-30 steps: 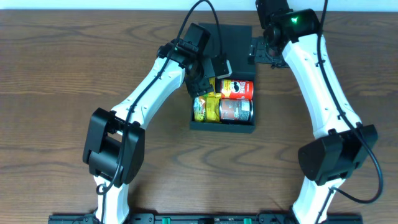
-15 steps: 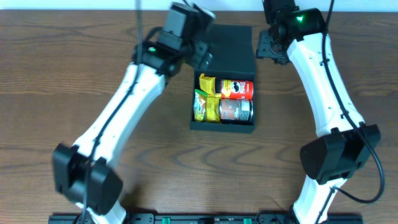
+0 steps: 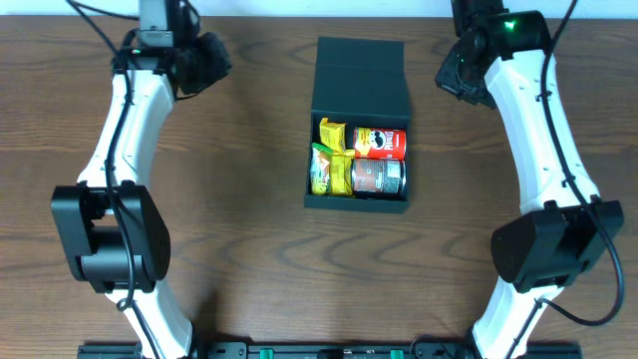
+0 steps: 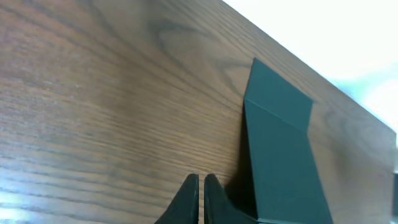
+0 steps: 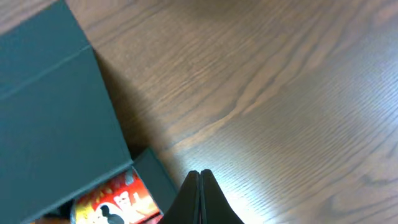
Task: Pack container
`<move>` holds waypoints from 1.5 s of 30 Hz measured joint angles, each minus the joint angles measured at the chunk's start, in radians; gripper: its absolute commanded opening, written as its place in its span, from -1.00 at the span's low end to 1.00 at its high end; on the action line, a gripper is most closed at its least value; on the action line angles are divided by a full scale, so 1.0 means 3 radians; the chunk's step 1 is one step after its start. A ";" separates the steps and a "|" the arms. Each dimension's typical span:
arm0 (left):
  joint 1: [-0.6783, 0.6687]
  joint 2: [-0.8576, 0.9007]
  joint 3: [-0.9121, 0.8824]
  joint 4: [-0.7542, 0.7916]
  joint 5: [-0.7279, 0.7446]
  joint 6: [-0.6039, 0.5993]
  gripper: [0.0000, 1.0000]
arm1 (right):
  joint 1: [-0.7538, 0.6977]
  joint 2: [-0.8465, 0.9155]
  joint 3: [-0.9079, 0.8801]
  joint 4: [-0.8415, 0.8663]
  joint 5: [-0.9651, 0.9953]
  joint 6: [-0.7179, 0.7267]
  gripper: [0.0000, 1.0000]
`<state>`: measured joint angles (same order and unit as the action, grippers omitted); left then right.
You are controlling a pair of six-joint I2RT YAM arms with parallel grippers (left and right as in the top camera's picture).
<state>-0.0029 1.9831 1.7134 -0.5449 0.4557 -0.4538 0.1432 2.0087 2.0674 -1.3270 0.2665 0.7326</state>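
The dark teal container sits mid-table, its hinged lid raised at the far side. Inside lie a red Pringles can, a grey can and yellow packets. My left gripper hangs far left of the box, shut and empty; the left wrist view shows its fingertips together over bare wood, with the lid to their right. My right gripper is just right of the lid, shut on nothing. The lid and red can lie to its left.
Brown wooden table all around the box. The table's far edge and a white wall run along the back. Both white arms reach in from the near edge along the left and right sides.
My left arm swung from over the box out to the far left. Both grippers closed. My right gripper drew slightly to the right, away from the lid.
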 measured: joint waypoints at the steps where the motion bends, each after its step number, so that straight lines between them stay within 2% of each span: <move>1: -0.0006 0.0022 0.0000 0.0061 0.0074 0.0050 -0.89 | -0.0014 0.0020 0.0000 0.0003 -0.0019 0.0057 -0.96; 5: -0.0078 0.0135 -0.0001 0.0692 0.0585 0.0231 -0.89 | -0.0078 0.0329 0.0000 0.0037 -0.0191 0.0165 -0.97; 8: -0.0116 0.0243 -0.0001 0.0898 0.0795 0.0122 -0.88 | -0.0122 0.0692 -0.0001 0.0078 -0.0440 0.0179 -0.97; 11: -0.0116 0.0446 -0.0001 0.1021 0.0881 -0.0173 -0.89 | -0.0164 0.0903 -0.0006 0.0159 -0.0624 0.0178 -0.97; 18: -0.0150 0.1137 -0.0001 0.1445 0.1088 -0.1005 -0.88 | -0.0315 0.0935 -0.0006 0.0271 -0.0894 0.0178 -0.97; 22: -0.0299 0.1331 -0.0003 0.1637 0.1139 -0.1391 -0.88 | -0.0451 0.0940 -0.0006 0.0343 -0.1092 0.0178 -0.97; 30: -0.0732 0.1345 -0.0001 0.1718 0.1164 -0.1740 -0.88 | -0.0507 0.1072 -0.0006 0.0529 -0.1536 0.0202 -0.97; 39: -0.0767 0.1345 -0.0001 0.1657 0.1164 -0.1761 -0.88 | -0.0507 0.1400 -0.0006 0.0580 -0.1877 0.0237 -0.97; 45: -0.0744 0.1344 0.0070 0.1218 0.1138 -0.1607 -0.88 | -0.0507 0.1422 -0.0006 0.0717 -0.2085 0.0239 -0.97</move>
<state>-0.2260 2.3863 1.7344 -0.1795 0.7971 -0.9360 -0.0090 2.4351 2.0655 -1.1118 -0.3592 0.8043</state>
